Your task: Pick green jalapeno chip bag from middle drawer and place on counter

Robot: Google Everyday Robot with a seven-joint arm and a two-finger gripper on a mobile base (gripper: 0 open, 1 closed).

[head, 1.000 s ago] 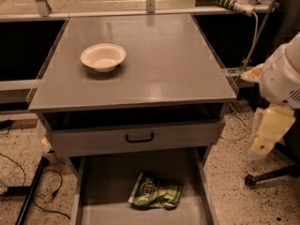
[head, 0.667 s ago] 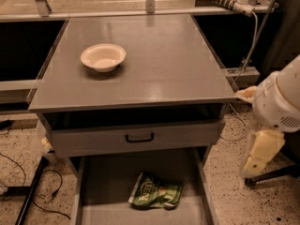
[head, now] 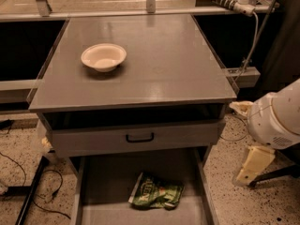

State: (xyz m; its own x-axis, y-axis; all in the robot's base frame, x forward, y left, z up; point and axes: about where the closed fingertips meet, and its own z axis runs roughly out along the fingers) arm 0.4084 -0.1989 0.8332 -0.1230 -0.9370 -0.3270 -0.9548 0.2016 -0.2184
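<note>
Middle drawer [head: 107, 181] was pulled out at the bottom of the cabinet: a wide shallow grey metal tray with low side walls and a flat matte floor

In it: green jalapeno chip bag [head: 155, 194], lying flat on the drawer floor, roughly centred between the side walls and touching neither. It was wrinkled glossy green foil with a white edge on its left side and pale lettering

Above it sat a closed grey drawer [head: 89, 140], plain flat front, with a black bar handle [head: 139, 138]. There was a dark slot between that drawer and the top slab; contents of the slot not readable

Counter [head: 159, 69] was a smooth flat grey slab, faintly glossy, with a thin straight edge. White bowl [head: 103, 57] stood on it toward the back left: round, shallow, cream inside, upright

Gripper [head: 253, 165] hung low to the right of the cabinet, under the arm's rounded white housing [head: 276, 116], over speckled floor [head: 229, 205]. It was cream-coloured, blocky, tilted, and well apart from the bag and outside the drawer. It was open

Dark cables [head: 49, 184] lay on the floor left of the cabinet
</note>
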